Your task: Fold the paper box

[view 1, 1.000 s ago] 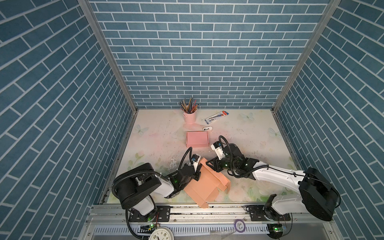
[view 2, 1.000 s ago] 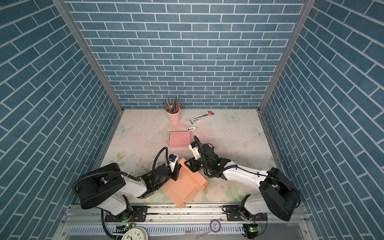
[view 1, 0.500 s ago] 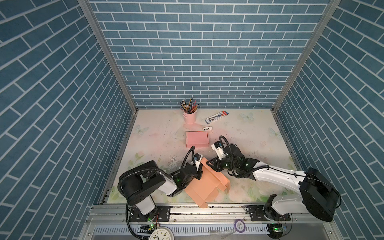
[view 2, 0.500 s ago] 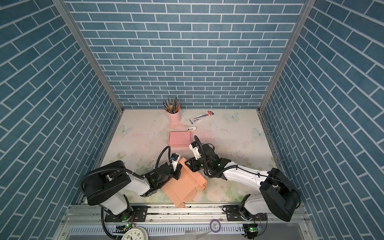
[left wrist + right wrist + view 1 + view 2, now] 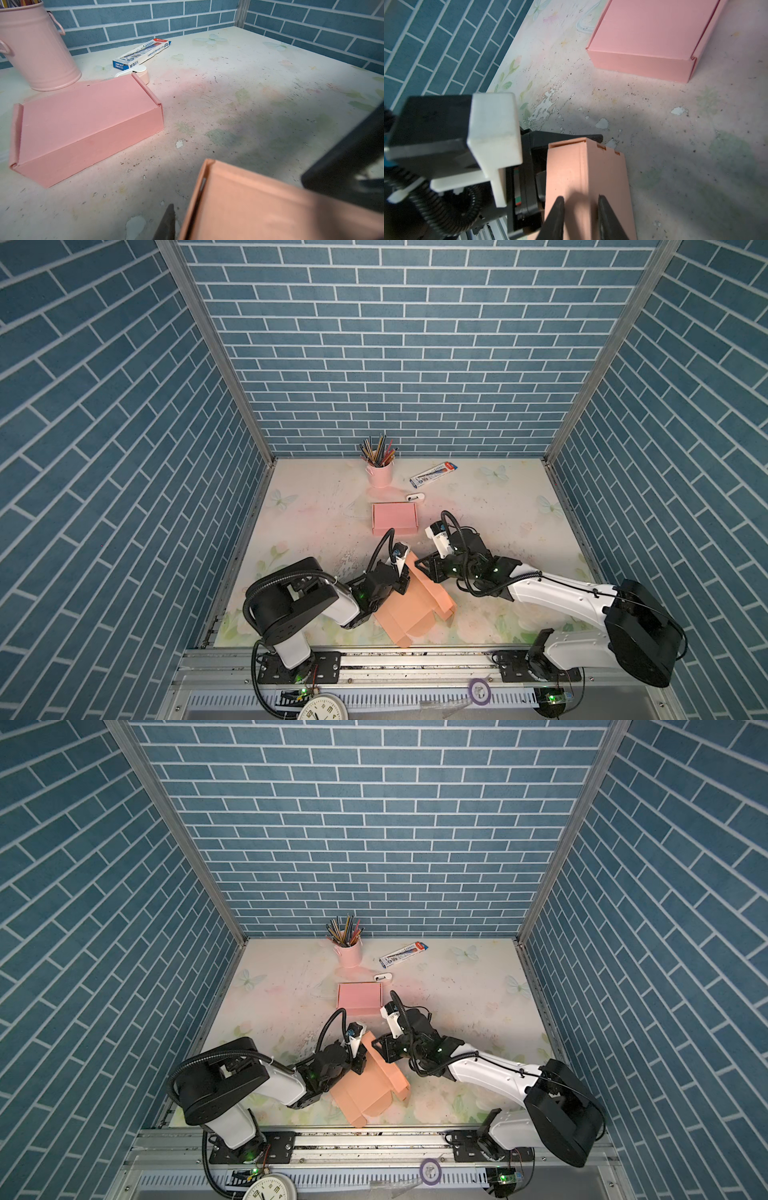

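The paper box's (image 5: 415, 610) raised wall is straddled by the right hand's (image 5: 580, 207) fingers (image 5: 557, 212) and runs ahead to the left hand (image 5: 402, 588); whether either hand is clamped cannot be told.

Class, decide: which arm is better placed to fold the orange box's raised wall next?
Right, probably: the right gripper straddles the raised wall of the orange box; the left gripper sits at its end corner.

The paper box (image 5: 415, 605) is peach-orange; the folded box (image 5: 394, 517) and bucket (image 5: 380, 475) are pink. The walls (image 5: 395, 364) show blue brick pattern, the table (image 5: 498, 506) a pale floral print.
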Robot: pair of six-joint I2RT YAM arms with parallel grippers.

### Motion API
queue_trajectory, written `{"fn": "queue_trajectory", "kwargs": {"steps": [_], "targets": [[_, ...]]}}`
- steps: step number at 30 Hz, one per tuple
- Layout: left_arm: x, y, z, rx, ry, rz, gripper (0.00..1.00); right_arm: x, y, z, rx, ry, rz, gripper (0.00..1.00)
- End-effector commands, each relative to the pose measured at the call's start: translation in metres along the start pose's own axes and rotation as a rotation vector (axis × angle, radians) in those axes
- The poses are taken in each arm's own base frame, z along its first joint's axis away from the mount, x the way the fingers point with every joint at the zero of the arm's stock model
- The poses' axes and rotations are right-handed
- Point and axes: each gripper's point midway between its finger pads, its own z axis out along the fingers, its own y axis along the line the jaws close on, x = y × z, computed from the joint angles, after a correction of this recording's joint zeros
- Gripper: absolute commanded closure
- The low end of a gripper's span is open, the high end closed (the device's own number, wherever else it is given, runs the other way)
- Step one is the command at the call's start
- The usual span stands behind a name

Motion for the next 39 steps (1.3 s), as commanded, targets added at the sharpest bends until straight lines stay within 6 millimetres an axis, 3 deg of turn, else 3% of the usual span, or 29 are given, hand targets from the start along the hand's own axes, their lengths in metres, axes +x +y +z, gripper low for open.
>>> {"fn": "queue_trajectory", "kwargs": {"steps": [1,13,25,31,39], "targets": [[-0.003,0.003,0.000,0.013,-0.027,-0.033,0.75,0.010,-0.013,-0.003,0.048,0.020,0.037,0.71],[-0.001,0.005,-0.003,0.038,-0.032,-0.052,0.70,0.009,-0.024,-0.011,0.077,0.003,0.066,0.72],[-0.012,0.004,-0.010,0.052,-0.074,-0.053,0.69,0.005,-0.019,-0.012,0.058,0.000,0.059,0.72],[-0.016,0.002,-0.012,0.064,-0.091,-0.054,0.80,0.003,-0.016,-0.010,0.047,0.002,0.058,0.72],[-0.014,0.004,-0.017,0.064,-0.093,-0.058,0.82,-0.005,-0.015,-0.022,0.071,-0.022,0.041,0.71]]}}
